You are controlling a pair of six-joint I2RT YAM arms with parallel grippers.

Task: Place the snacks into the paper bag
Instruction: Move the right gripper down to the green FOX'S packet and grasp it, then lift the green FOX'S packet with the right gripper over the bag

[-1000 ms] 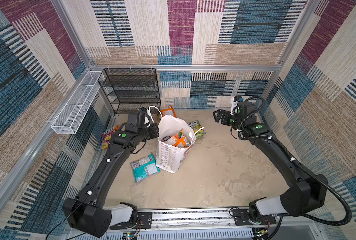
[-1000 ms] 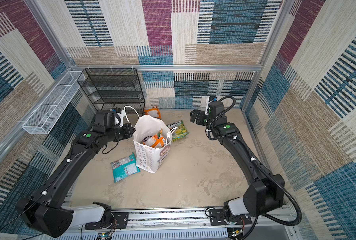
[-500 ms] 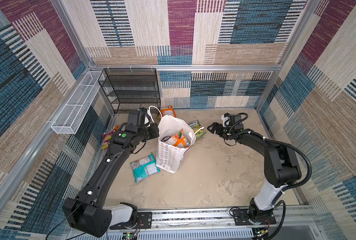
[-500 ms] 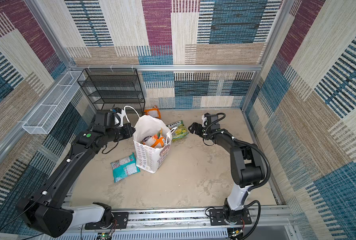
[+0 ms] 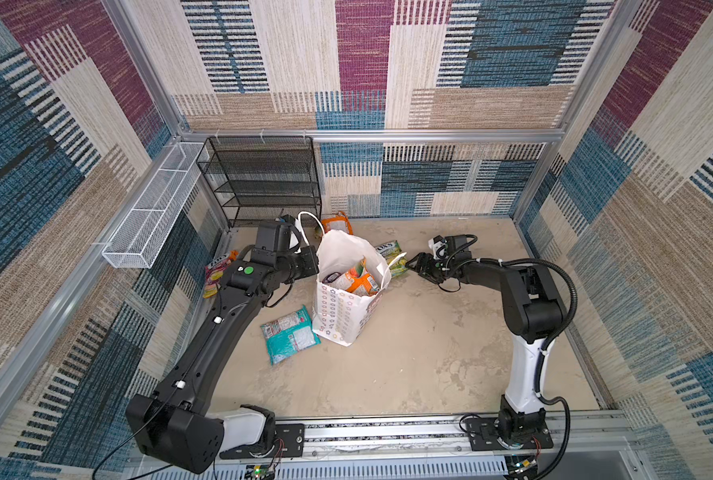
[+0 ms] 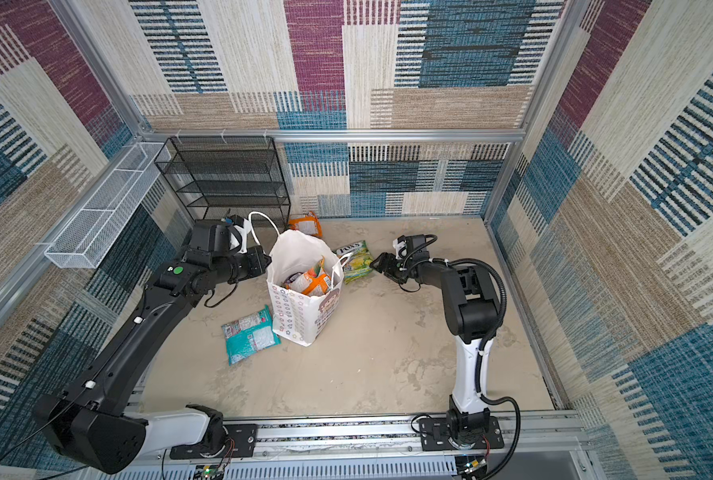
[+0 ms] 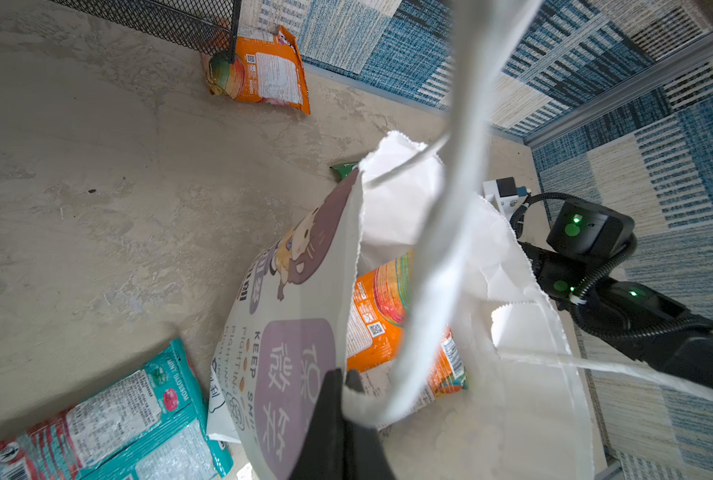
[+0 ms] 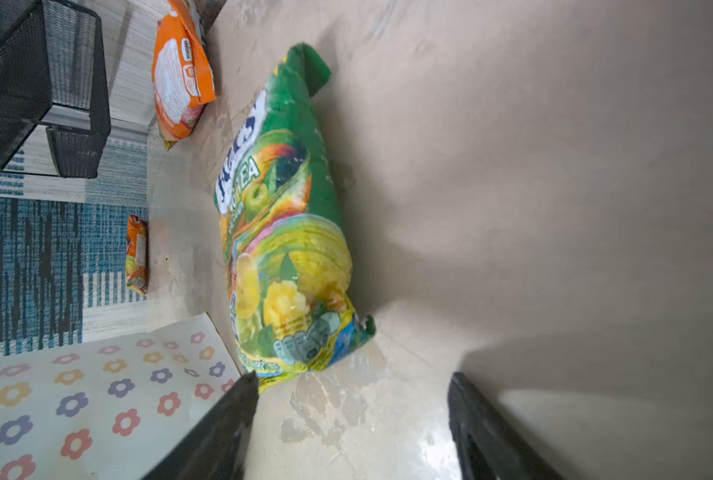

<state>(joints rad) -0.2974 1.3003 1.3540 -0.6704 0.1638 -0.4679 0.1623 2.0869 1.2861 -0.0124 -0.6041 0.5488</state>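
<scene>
The paper bag [image 5: 340, 320] is standing mid-floor, an orange pouch [image 7: 382, 316] lying inside it. The left wrist view is showing the left gripper [image 7: 344, 380] pinching the bag's rim; the right wrist view is showing the right gripper [image 8: 352, 378] gaping before a green pouch [image 8: 288, 232]. A sandy floor [image 5: 409, 374] and woven patchwork walls [image 5: 346, 62] are enclosing everything.

I log the paper bag [image 5: 338, 320] upright mid-floor, mouth open, an orange pouch [image 5: 359, 280] standing inside. Outside it: teal pouch [image 5: 290, 336] flat at its base, green pouch [image 5: 390, 251] beside it on the right, second orange pouch [image 5: 337, 223] farther back, pink-yellow pouch [image 5: 217, 274] far left.
</scene>
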